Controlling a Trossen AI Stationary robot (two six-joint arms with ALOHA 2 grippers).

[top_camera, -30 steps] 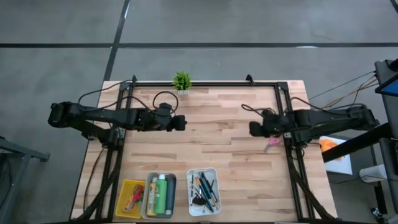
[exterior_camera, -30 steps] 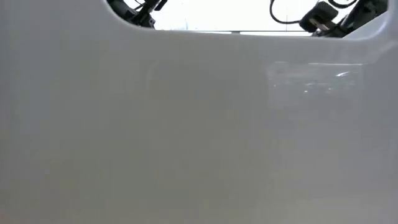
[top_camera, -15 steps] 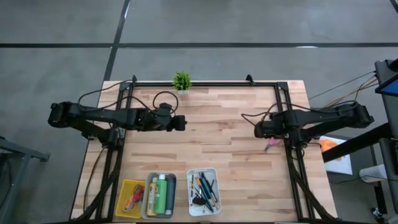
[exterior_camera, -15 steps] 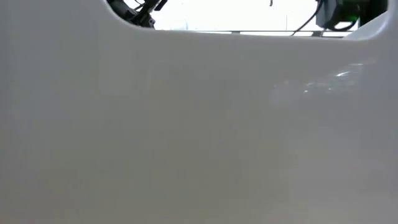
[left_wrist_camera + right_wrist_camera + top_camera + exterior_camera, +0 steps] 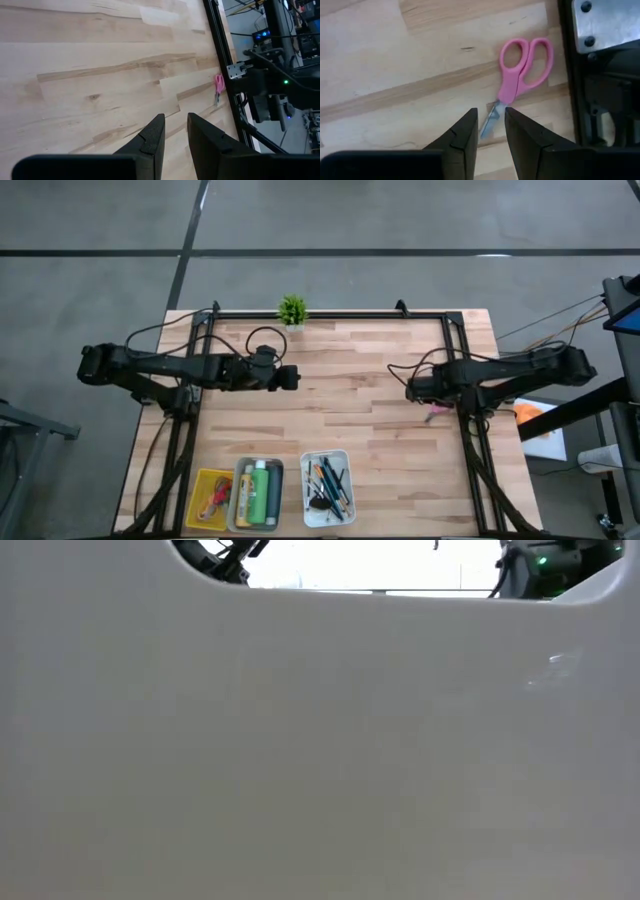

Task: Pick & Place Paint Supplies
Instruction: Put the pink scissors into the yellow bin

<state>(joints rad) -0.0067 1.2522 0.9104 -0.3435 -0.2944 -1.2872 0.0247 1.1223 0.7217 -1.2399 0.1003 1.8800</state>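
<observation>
Pink-handled scissors (image 5: 520, 70) lie flat on the wooden table near its right edge (image 5: 435, 413), blades shut, beside the black frame rail. My right gripper (image 5: 490, 116) hangs above them pointing down, narrowly open, its fingertips on either side of the blade tip without touching. My left gripper (image 5: 175, 120) hovers over the table's left half (image 5: 293, 377), narrowly open and empty. The scissors also show far off in the left wrist view (image 5: 219, 85). Green and yellow bottles (image 5: 258, 492) lie in a grey tray, and brushes and pencils (image 5: 328, 485) lie in a white tray.
Yellow (image 5: 205, 500), grey (image 5: 240, 515) and white (image 5: 308, 515) trays stand along the near edge. A small potted plant (image 5: 292, 310) is at the far edge. A black frame rail (image 5: 600, 90) runs right beside the scissors. A white surface (image 5: 320, 740) blocks the low view.
My right gripper has tipped from slanting toward the table's left to pointing straight down, rolled at the wrist, and sunk a little over the pink scissors. The scissors have stayed in place.
</observation>
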